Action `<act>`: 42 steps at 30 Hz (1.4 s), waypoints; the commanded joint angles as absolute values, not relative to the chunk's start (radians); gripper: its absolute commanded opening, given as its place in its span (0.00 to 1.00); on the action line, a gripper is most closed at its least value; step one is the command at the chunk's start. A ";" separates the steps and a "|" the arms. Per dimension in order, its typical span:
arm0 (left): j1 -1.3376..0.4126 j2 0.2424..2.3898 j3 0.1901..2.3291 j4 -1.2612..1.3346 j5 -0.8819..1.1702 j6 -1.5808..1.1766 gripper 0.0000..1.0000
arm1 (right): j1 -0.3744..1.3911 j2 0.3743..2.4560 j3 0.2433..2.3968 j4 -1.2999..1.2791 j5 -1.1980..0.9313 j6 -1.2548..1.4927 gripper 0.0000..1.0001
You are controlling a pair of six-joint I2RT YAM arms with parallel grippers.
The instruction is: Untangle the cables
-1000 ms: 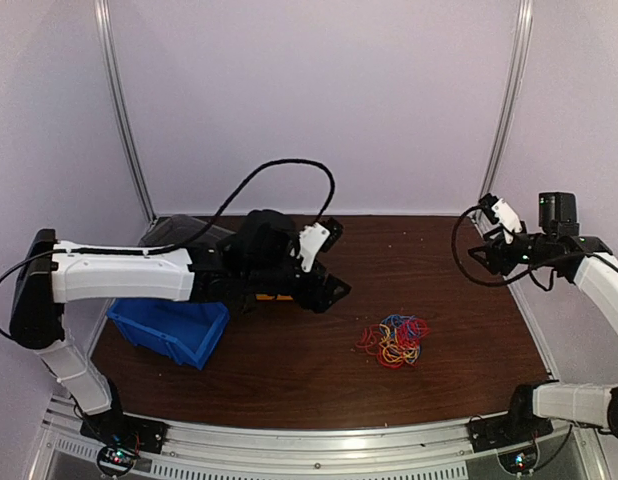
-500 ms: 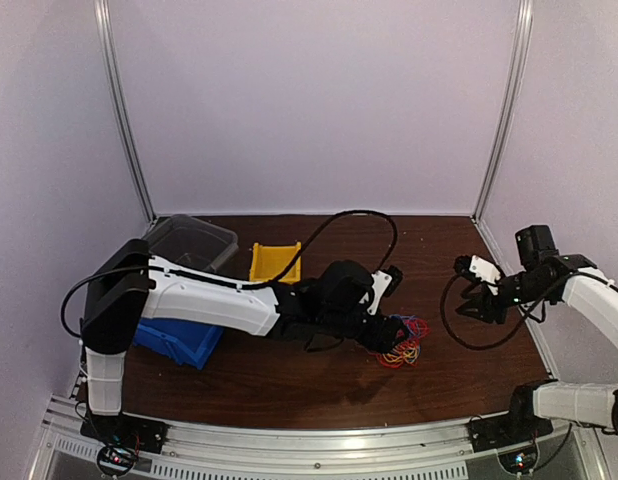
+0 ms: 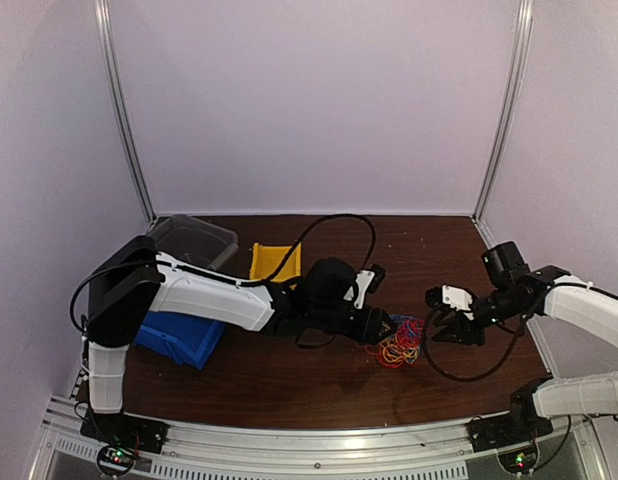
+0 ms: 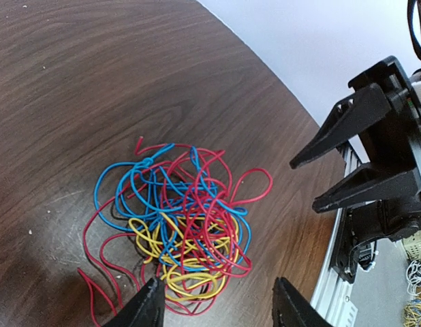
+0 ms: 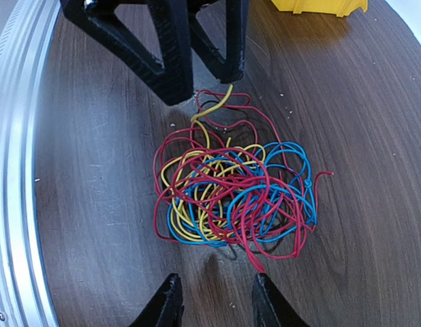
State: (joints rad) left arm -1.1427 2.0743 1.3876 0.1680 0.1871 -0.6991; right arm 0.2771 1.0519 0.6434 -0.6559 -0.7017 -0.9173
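The cables point(image 3: 397, 340) lie as a small tangled bundle of red, blue and yellow strands on the brown table, right of centre. My left gripper point(image 3: 384, 328) is open at the bundle's left edge. In the left wrist view, the cables point(image 4: 183, 231) reach down between its fingertips point(image 4: 217, 310). My right gripper point(image 3: 439, 326) is open just right of the bundle. In the right wrist view, the cables point(image 5: 234, 197) lie a little ahead of its fingertips point(image 5: 216, 293). A red strand end points toward them. Neither gripper holds a strand.
A yellow bin point(image 3: 275, 262) sits at the back, a clear container point(image 3: 194, 240) at the back left, and a blue bin point(image 3: 174, 335) at the left. The metal rail point(image 5: 16, 170) runs along the table's near edge. Each gripper shows in the other's wrist view, close across the bundle.
My left arm swung right from the yellow bin to the bundle. My right arm came down and leftward from the back right toward the bundle. The cables have not moved.
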 commanded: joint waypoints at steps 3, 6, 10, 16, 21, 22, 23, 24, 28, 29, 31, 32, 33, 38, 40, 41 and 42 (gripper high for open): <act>-1.119 2.087 1.419 0.231 0.240 -0.671 0.55 | 0.304 1.126 0.687 -0.585 -0.671 -0.895 0.36; -1.108 2.097 1.430 0.222 0.250 -0.664 0.63 | 0.308 1.158 0.700 -0.569 -0.670 -0.889 0.35; -1.097 2.116 1.412 0.275 0.269 -0.680 0.65 | 0.319 1.197 0.707 -0.548 -0.665 -0.879 0.32; -1.093 2.132 1.416 0.310 0.299 -0.689 0.64 | 0.340 1.231 0.729 -0.548 -0.643 -0.876 0.25; -1.092 2.135 1.417 0.308 0.318 -0.690 0.65 | 0.345 1.226 0.727 -0.526 -0.621 -0.850 0.10; -1.092 2.137 1.417 0.310 0.326 -0.691 0.65 | 0.345 1.226 0.728 -0.524 -0.617 -0.844 0.08; -1.092 2.139 1.419 0.315 0.333 -0.695 0.65 | 0.345 1.225 0.729 -0.521 -0.611 -0.838 0.07; -1.093 2.141 1.421 0.321 0.338 -0.698 0.65 | 0.346 1.223 0.730 -0.520 -0.610 -0.833 0.06; -1.092 2.144 1.425 0.329 0.348 -0.705 0.65 | 0.346 1.217 0.725 -0.529 -0.601 -0.827 0.17; -1.092 2.143 1.425 0.331 0.348 -0.705 0.65 | 0.347 1.220 0.722 -0.532 -0.598 -0.829 0.19; -1.093 2.144 1.424 0.335 0.349 -0.707 0.65 | 0.347 1.229 0.719 -0.532 -0.596 -0.829 0.20; -1.091 2.144 1.424 0.338 0.350 -0.707 0.65 | 0.347 1.235 0.717 -0.529 -0.596 -0.826 0.21; -1.092 2.146 1.426 0.340 0.352 -0.709 0.65 | 0.347 1.242 0.713 -0.523 -0.598 -0.821 0.19; -1.091 2.156 1.441 0.342 0.368 -0.713 0.65 | 0.347 1.258 0.748 -0.518 -0.602 -0.785 0.00; -1.092 2.160 1.445 0.342 0.373 -0.713 0.65 | 0.347 1.244 0.780 -0.546 -0.606 -0.773 0.00; -1.092 2.162 1.446 0.342 0.374 -0.713 0.66 | 0.347 1.234 0.806 -0.565 -0.613 -0.767 0.00; -1.092 2.162 1.447 0.342 0.377 -0.713 0.66 | 0.347 1.218 0.834 -0.584 -0.621 -0.756 0.00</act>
